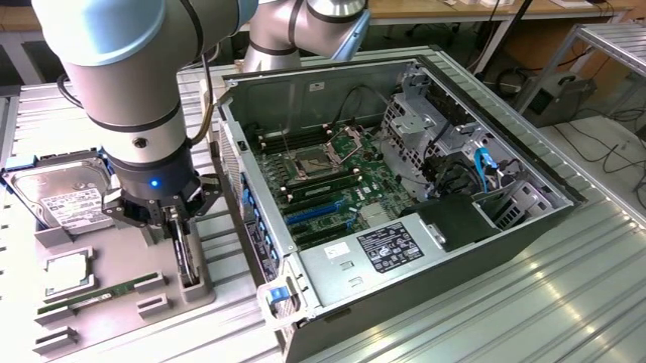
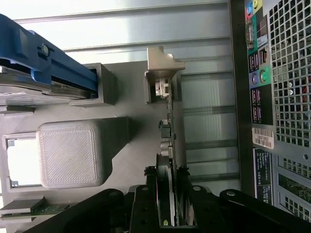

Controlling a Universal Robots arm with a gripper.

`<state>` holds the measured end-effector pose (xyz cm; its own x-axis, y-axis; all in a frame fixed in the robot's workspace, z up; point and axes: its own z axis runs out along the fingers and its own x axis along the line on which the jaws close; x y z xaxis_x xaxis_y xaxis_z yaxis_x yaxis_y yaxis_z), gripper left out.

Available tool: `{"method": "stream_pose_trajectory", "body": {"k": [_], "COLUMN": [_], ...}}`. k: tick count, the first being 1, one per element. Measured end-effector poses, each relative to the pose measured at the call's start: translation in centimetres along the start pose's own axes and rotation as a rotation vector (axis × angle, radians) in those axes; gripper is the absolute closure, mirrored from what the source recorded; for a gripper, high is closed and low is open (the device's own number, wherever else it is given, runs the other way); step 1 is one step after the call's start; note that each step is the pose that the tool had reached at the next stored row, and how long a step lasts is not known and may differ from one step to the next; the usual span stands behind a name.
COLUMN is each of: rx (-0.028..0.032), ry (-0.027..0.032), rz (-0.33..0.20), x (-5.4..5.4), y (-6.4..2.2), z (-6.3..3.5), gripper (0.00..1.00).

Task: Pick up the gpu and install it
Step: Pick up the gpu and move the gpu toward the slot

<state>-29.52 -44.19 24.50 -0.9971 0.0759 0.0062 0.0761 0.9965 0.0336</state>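
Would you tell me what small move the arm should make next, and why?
Probably a short, straight lift, once the grip is firm. The gripper sits over the gpu, which stands on edge in a slot of the grey holder; pulling sideways would likely jam it.

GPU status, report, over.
Tool down at the gpu. Gpu on edge in grey holder, not yet lifted. Nothing on the card; computer case close alongside.
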Motion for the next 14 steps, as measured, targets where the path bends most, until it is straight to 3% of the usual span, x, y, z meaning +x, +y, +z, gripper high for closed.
{"method": "stream_pose_trajectory", "body": {"k": [14], "rx": [0.0004], "ry": [0.0018], "rz": [-0.049], "x": [0.02], "y": [0.0], "z": [0.0], "gripper": [0.74]}}
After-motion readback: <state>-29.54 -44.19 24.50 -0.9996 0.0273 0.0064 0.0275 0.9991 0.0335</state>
